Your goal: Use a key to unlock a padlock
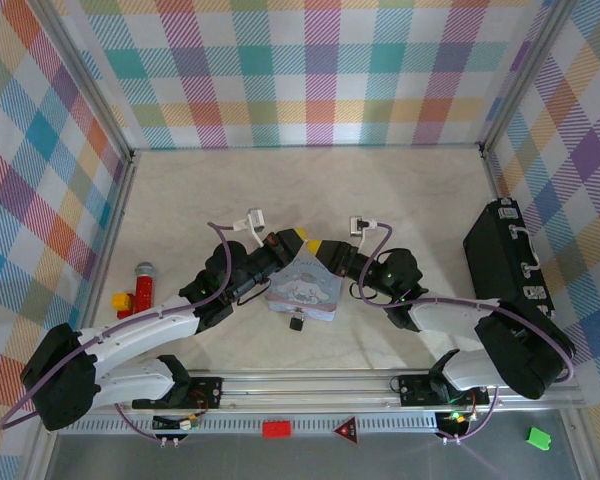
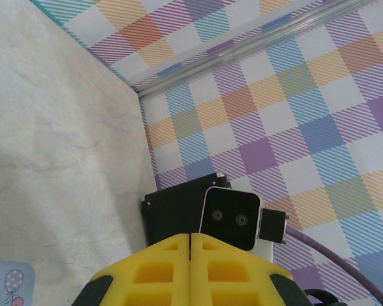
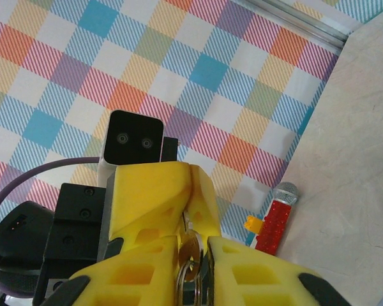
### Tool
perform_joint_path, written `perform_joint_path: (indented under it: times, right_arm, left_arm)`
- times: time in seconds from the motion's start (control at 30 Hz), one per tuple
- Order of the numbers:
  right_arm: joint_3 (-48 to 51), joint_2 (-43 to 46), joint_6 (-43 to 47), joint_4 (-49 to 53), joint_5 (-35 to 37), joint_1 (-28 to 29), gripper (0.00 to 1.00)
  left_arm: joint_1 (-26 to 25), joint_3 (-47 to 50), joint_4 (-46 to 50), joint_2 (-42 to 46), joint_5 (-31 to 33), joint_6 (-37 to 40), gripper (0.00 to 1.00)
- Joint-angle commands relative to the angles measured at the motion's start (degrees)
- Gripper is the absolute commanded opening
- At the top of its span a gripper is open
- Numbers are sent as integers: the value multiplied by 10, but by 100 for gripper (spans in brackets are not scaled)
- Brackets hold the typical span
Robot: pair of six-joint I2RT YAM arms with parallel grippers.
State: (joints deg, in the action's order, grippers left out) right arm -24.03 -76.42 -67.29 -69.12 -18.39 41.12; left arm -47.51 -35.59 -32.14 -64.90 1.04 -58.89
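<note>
Both meet over the tin (image 1: 310,288) — left gripper (image 2: 190,245) closed, right gripper (image 3: 193,250) closing on the key (image 3: 189,242). The padlock (image 1: 296,322) lies on the worktop (image 1: 400,190) at the tin's near side — make the hold firm and straight before descending.

Left arm (image 1: 145,328) and right arm (image 1: 450,312): white shells, black joints, purple cables (image 3: 51,167) looping alongside. Left claw (image 1: 288,238), right claw (image 1: 322,249): yellow fingers (image 2: 159,271) with square pockets. White-and-black two-lens wrist cameras (image 2: 231,218). Green LED (image 1: 391,272) on the right arm.
</note>
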Motion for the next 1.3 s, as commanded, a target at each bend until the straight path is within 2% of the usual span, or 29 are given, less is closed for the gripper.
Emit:
perform_joint_path:
  times: [0.0,0.5,0.63,0.73,0.77,0.8,0.83,0.9,1.0,1.07,1.17,1.27]
  right_arm:
    - [-6,15,-4,-5,10,4,17]
    - [-7,34,-1,27,20,6,0]
    - [-8,44,0,47,25,6,0]
    - [-13,56,9,88,29,6,0]
    - [-15,62,17,103,29,7,0]
    - [-16,68,28,117,29,6,0]
    - [-21,78,52,146,27,6,0]
    - [-46,108,117,279,43,6,0]
    - [-70,158,201,437,79,4,0]
    - [-100,183,267,546,89,4,0]
    - [-128,210,346,681,117,4,0]
    - [-129,239,394,759,146,4,0]
  left_arm:
    - [-6,-14,-32,-1,6,9,0]
    - [-5,-10,-34,-6,18,6,0]
    - [-5,-8,-32,-5,20,8,0]
    - [-4,-7,-30,-3,20,12,9]
    - [-1,-6,-26,0,18,16,16]
    - [5,-6,-19,4,15,21,26]
    - [16,-10,-3,11,7,33,42]
    - [48,-34,73,25,-9,55,59]
    - [99,-63,207,58,-28,99,72]
    - [116,-101,347,82,-3,148,82]
    - [117,-171,556,74,46,226,86]
    - [117,-210,693,59,62,267,86]
